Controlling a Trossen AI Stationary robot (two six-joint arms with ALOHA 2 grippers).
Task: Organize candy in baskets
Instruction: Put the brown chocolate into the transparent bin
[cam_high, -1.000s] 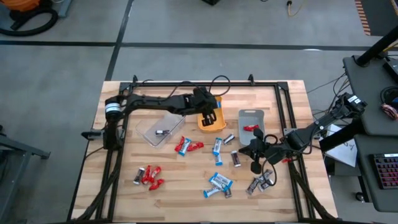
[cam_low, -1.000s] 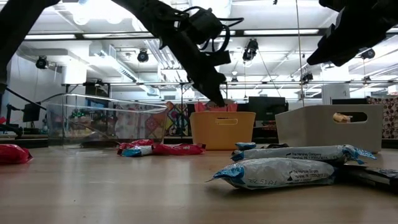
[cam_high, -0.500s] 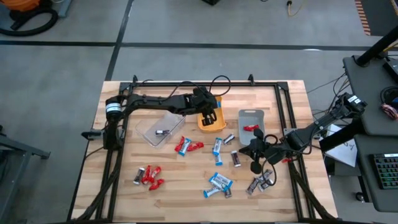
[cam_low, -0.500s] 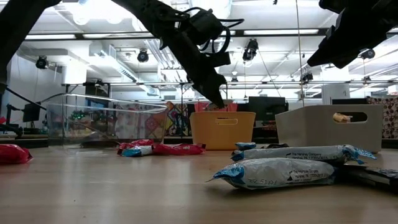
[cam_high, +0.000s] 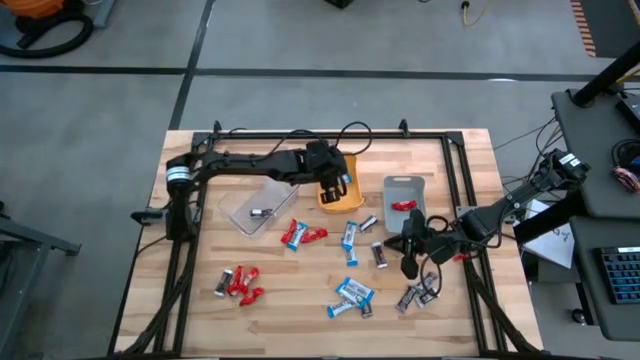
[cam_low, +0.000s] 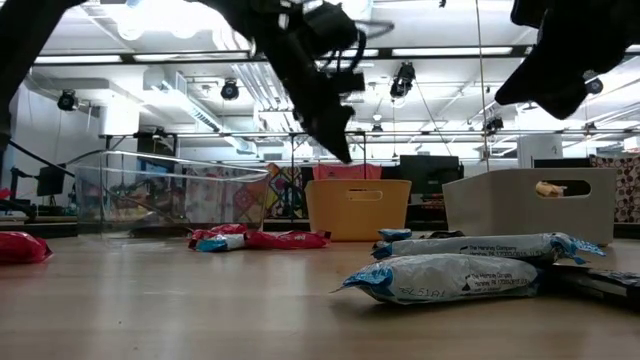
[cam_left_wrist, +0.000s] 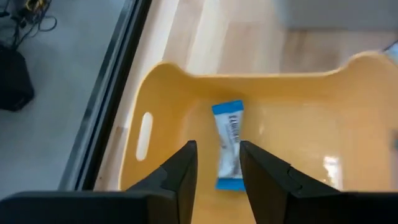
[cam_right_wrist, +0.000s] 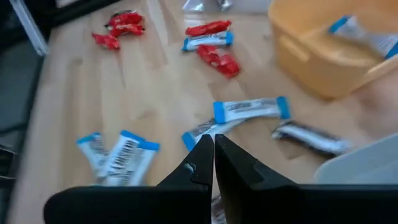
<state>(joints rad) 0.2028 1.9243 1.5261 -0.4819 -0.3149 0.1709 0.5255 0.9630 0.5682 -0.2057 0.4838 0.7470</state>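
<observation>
My left gripper (cam_left_wrist: 217, 180) hangs open over the orange basket (cam_high: 345, 200), pointing slantwise down into it. One blue-and-white candy (cam_left_wrist: 228, 146) lies flat on that basket's floor, below the fingers and apart from them. My right gripper (cam_right_wrist: 212, 163) is shut with nothing in it, and hovers above the table (cam_high: 408, 268) just near of the grey basket (cam_high: 403, 188), which has a red candy (cam_high: 403, 206) in it. The clear basket (cam_high: 255, 207) stands left of the orange one and has one dark candy (cam_high: 258, 212) in it.
Loose candy lies across the table's near half: red bars (cam_high: 240, 283) at the near left, red and blue ones (cam_high: 300, 235) in the middle, blue-and-white ones (cam_high: 352, 295) and dark ones (cam_high: 420, 295) at the near right. A black frame rail (cam_high: 300, 135) runs along the far edge.
My left gripper has barely moved and still hangs over the orange basket. My right gripper has rolled about its own axis while staying in place.
</observation>
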